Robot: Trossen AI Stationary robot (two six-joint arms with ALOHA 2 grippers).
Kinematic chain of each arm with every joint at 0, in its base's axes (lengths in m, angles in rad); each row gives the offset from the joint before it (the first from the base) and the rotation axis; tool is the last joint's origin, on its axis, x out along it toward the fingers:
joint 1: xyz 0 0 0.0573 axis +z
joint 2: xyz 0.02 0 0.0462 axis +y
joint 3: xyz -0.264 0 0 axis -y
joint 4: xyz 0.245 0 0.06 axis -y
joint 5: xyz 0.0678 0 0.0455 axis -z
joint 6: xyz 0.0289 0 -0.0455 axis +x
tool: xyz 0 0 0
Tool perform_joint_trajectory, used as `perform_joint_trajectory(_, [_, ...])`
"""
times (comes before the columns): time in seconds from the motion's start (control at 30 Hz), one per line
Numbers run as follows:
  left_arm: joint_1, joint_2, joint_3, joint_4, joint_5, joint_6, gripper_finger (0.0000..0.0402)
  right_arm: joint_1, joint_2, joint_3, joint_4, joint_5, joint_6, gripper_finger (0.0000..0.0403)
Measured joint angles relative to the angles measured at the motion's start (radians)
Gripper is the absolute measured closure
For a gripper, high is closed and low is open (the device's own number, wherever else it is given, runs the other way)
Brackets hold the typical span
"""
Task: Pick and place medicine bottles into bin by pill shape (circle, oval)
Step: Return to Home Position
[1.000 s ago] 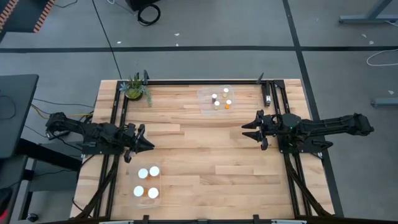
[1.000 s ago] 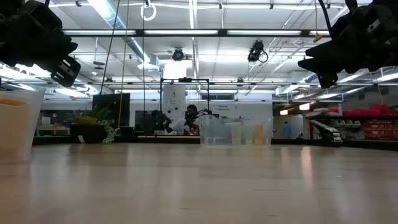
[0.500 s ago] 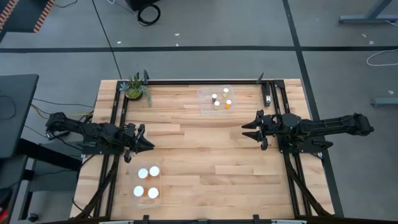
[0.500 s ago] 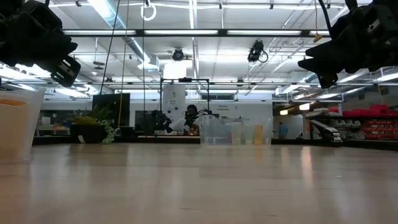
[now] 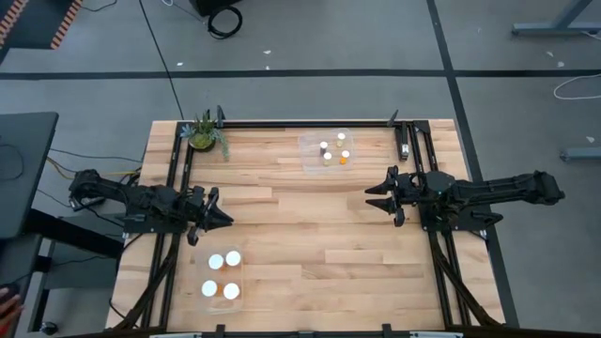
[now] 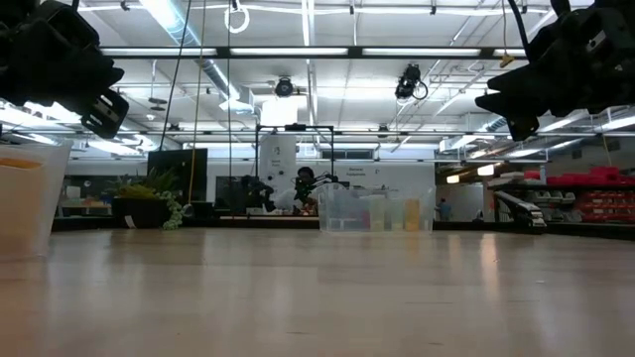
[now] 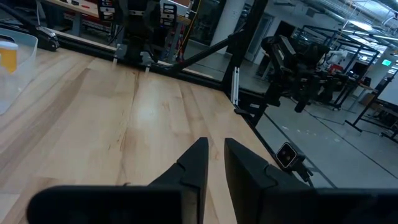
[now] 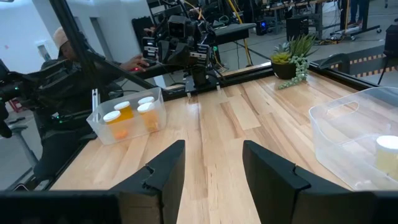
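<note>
Four narrow white-capped bottles, some with an orange body (image 5: pixel 333 151), stand in a clear bin (image 5: pixel 310 143) at the table's far middle. Four wider white-topped bottles (image 5: pixel 222 275) stand in a clear bin (image 5: pixel 241 279) near the left front; they also show in the right wrist view (image 8: pixel 127 112). My left gripper (image 5: pixel 228 220) hangs shut and empty above the table's left side, beyond the near bin. My right gripper (image 5: pixel 370 199) hangs open and empty above the right side, its fingers (image 8: pixel 171 165) partly apart.
A small green potted plant (image 5: pixel 204 134) stands at the far left corner. Black frame rails (image 5: pixel 282 123) run along the far edge and both sides. Bare wood (image 5: pixel 310 235) lies between the two grippers. A person (image 8: pixel 59 68) sits beyond the table's left side.
</note>
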Motion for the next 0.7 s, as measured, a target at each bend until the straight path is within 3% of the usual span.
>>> perform_joint_trajectory(0.7, [0.000,0.000,0.000,0.000,0.000,0.000,0.0340,0.000,0.000,0.000,0.000,0.000,0.000,0.0235])
